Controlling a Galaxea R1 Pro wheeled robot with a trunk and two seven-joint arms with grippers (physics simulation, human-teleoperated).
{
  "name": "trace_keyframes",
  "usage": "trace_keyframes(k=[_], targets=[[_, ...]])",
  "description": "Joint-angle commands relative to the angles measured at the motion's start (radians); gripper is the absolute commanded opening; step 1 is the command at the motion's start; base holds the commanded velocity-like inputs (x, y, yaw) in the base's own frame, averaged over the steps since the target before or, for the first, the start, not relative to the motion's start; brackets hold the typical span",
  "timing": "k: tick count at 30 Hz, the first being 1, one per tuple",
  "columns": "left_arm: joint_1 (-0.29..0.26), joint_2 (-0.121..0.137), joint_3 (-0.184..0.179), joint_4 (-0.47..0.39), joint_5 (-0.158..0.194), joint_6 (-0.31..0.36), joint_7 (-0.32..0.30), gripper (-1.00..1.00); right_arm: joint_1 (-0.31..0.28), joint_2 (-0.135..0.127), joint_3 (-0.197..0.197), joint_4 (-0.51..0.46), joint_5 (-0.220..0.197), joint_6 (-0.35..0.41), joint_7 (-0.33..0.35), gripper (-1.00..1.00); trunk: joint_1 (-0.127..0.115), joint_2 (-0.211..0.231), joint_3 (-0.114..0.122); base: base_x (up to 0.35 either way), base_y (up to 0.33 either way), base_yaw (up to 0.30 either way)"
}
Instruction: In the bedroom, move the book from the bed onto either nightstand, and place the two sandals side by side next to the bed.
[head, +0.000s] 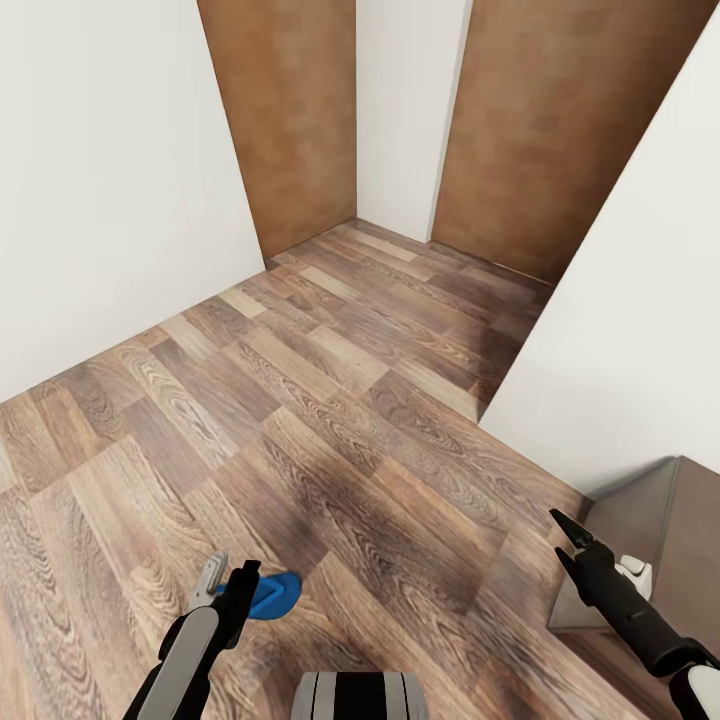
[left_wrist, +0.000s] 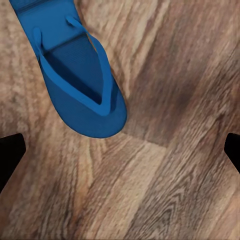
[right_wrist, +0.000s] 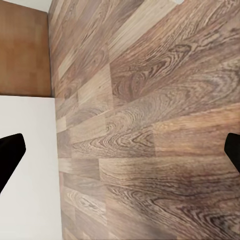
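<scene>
The left gripper (head: 228, 580), jaws spread and empty, hangs just beside the sandal (left_wrist: 75, 70), whose length runs away from it.

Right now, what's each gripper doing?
Left gripper: open, empty, above a sandal.
Right gripper: open, empty.

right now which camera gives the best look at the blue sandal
The left wrist view: the sandal lies on the wood floor, sole and straps plain. The head view gives just the front half, partly behind the left gripper. The right wrist view faces floor and wall.
</scene>
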Motion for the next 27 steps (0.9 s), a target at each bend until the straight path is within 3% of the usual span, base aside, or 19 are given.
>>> trace_keyframes(k=[1, 7, 16, 27], targets=[[0.0, -0.001, 0.003, -0.002, 0.003, 0.006, 0.004, 1.0, 0.0, 0.0, -0.002, 0.0, -0.005, 0.006, 0.001, 1.0, 0.0, 0.0, -0.001, 0.014, 0.0, 0.0], [0.0, -0.001, 0.003, -0.002, 0.003, 0.006, 0.004, 1.0, 0.0, 0.0, -0.002, 0.0, -0.005, 0.006, 0.002, 1.0, 0.0, 0.0, -0.001, 0.035, 0.0, 0.0], [0.0, -0.001, 0.003, -0.003, 0.003, 0.006, 0.003, 1.0, 0.0, 0.0, -0.002, 0.0, -0.005, 0.006, 0.001, 1.0, 0.0, 0.0, -0.001, 0.232, 0.0, 0.0], [0.0, -0.001, 0.001, -0.003, 0.003, 0.007, 0.005, 1.0, 0.0, 0.0, -0.002, 0.0, -0.005, 0.006, 0.001, 1.0, 0.0, 0.0, -0.001, 0.026, 0.0, 0.0]])
